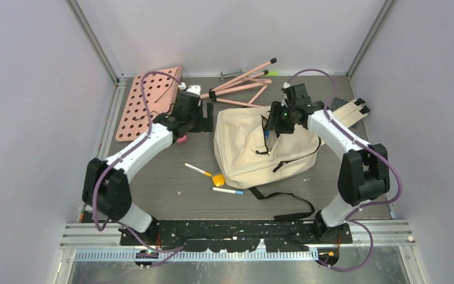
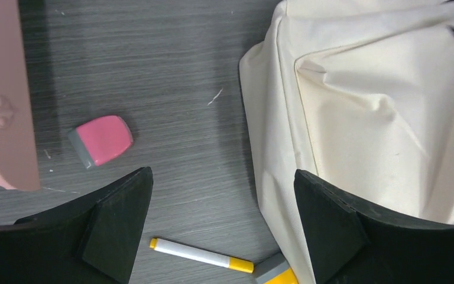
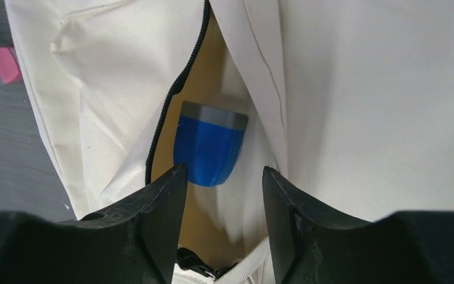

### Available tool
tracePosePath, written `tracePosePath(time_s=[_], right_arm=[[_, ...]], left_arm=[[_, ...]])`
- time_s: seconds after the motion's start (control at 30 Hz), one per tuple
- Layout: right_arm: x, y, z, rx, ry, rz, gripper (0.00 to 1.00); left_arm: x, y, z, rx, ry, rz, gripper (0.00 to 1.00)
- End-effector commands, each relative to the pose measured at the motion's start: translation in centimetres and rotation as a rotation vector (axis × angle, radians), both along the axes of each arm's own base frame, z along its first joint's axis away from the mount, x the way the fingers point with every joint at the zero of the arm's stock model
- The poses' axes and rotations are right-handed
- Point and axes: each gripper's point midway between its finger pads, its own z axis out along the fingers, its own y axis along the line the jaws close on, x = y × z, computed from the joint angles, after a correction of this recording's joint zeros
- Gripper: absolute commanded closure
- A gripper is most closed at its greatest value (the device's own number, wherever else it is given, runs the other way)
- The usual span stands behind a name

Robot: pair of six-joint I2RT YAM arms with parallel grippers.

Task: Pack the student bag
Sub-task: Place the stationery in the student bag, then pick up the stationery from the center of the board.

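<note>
I hold the left gripper (image 2: 221, 177) low, jaws spread wide; the right gripper (image 3: 224, 171) points downward, jaws parted (a narrower gap).

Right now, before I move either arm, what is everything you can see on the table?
student bag: one, cream, table centre, zip open
blue eraser: one, blue with grey end, inside the bag's opening
pink eraser: one, pink and grey, left of the bag
yellow eraser: one, yellow, at the bag's near-left edge
yellow-capped marker: one, white, beside the yellow eraser
blue-capped marker: one, white, nearer than the yellow eraser
pegboard: one, pink, far left
folding stand: one, pink legs, behind the bag
left gripper: open, empty, left of the bag
right gripper: open, at the bag's opening
</note>
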Motion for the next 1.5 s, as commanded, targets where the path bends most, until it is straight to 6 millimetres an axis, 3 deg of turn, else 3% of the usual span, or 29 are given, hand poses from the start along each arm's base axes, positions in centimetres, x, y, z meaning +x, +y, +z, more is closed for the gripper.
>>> tracePosePath(time_s=[0.0, 0.23, 0.43, 0.7, 1.2, 1.47], right_arm=[[0.6, -2.0, 4.1, -0.077, -0.152, -0.039, 0.42], [0.4, -2.8, 5.9, -0.092, -0.210, -0.068, 0.40], [0.6, -2.8, 7.4, -0.086, -0.253, -0.062, 0.39], [0.7, -2.7, 7.9, -0.083, -0.269, -0.048, 0.38], [0.5, -2.3, 7.5, -0.066, -0.260, -0.033, 0.38], [0.2, -2.2, 7.4, -0.055, -0.256, -0.033, 0.40]], left_arm=[[0.3, 1.2, -2.4, 0.192, 0.101, 0.020, 0.08], [2.5, 4.0, -5.0, 0.468, 0.179, 0.120, 0.05], [3.3, 5.7, -8.7, 0.500, 0.276, 0.184, 0.05], [3.6, 7.3, -11.1, 0.509, 0.328, 0.220, 0.06], [2.1, 7.5, -13.8, 0.475, 0.392, 0.205, 0.07], [1.5, 6.0, -15.2, 0.400, 0.415, 0.143, 0.17]])
